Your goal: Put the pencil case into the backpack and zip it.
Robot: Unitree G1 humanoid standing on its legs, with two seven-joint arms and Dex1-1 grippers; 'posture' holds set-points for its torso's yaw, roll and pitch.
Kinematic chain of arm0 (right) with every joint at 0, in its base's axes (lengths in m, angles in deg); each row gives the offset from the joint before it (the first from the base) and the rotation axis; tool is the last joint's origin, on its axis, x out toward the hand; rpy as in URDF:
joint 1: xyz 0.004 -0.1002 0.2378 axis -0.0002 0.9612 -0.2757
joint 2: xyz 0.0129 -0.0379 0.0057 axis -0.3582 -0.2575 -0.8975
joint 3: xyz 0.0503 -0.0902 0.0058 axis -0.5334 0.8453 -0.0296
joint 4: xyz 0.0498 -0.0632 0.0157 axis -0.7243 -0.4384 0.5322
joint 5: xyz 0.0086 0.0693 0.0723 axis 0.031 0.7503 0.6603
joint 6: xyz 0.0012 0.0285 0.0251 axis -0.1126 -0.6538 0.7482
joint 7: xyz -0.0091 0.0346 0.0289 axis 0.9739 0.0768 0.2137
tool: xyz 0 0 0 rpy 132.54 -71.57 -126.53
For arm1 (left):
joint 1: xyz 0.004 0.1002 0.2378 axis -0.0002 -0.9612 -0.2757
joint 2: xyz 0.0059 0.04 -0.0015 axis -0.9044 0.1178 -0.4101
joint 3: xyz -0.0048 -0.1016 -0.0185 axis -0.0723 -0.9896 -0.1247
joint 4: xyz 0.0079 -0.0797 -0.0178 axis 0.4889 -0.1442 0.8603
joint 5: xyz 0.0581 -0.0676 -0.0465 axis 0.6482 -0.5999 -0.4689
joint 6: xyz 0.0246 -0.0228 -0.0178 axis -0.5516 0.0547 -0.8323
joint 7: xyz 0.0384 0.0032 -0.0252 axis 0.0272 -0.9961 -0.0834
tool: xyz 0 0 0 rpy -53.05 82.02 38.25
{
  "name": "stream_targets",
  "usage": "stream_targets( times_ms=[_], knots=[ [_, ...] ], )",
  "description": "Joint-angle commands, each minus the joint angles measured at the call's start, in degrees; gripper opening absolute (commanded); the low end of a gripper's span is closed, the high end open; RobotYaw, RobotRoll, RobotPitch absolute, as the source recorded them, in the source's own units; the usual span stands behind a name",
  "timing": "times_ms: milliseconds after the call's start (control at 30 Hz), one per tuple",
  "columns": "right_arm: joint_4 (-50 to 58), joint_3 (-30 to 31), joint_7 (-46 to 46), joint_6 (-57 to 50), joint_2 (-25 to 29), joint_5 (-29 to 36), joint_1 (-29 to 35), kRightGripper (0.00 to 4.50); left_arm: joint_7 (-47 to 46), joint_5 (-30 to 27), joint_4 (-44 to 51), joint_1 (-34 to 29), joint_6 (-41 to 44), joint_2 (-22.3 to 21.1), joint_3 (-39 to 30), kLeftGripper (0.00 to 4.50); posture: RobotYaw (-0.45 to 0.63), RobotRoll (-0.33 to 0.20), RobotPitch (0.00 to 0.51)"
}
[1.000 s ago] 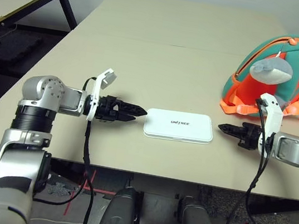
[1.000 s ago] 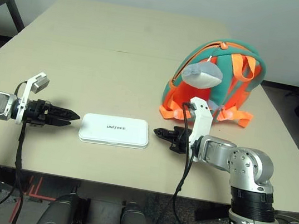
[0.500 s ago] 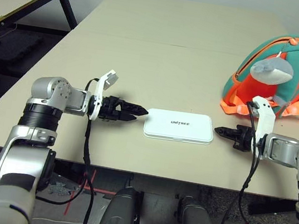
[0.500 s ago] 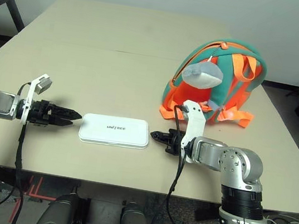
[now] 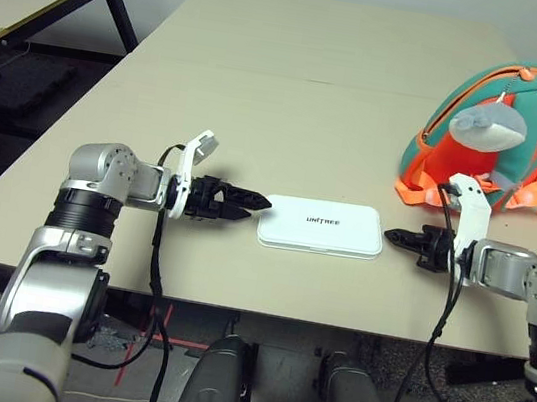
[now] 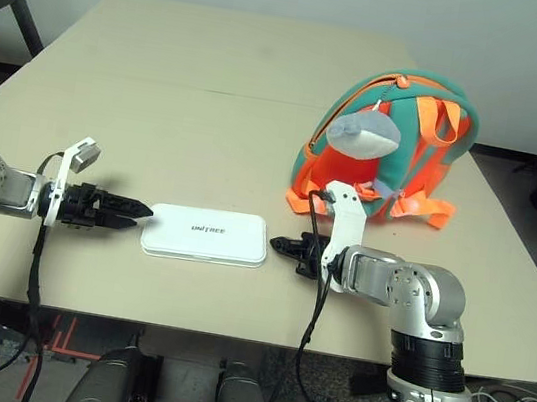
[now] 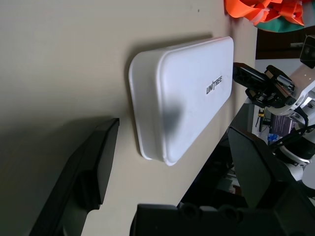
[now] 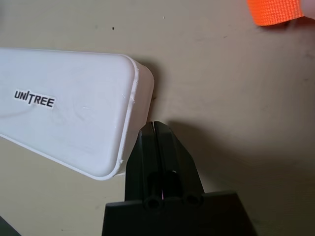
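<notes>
Case (image 5: 321,226) flat on bench (image 5: 292,114), near its front edge. Left end effector (image 5: 253,201) spread wide at case's left end; right end effector (image 5: 392,236) pinched closed just off right end. Backpack (image 5: 501,135) upright behind right arm, open bench between.

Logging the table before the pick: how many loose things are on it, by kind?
Pencil case: 1
Backpack: 1
Plush fish hanging on the backpack: 1
Total: 3
</notes>
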Motion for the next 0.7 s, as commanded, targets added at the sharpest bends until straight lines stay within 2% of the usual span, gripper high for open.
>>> stream_targets(
  times_ms=[33, 400, 700],
  knots=[
    [0.62, 0.8, -0.78, 0.01, 0.0, -1.69, -0.43, 0.01, 0.38, 1.8, -1.84, 0.78, -1.1, 1.09, 1.12, 4.5, -0.07, 0.0, 0.073],
    [2.0, 1.68, -1.86, -0.74, -1.48, -4.03, -0.87, 0.01, 0.35, 4.72, -6.1, 1.98, -3.5, 5.98, 1.44, 4.5, -0.07, 0.0, 0.077],
    [3.09, 2.23, -1.86, -2.43, -4.16, -4.81, -2.79, 0.01, 0.46, 4.97, -5.52, 1.52, -1.8, 6.01, 1.29, 4.5, -0.07, 0.0, 0.082]
  ],
)
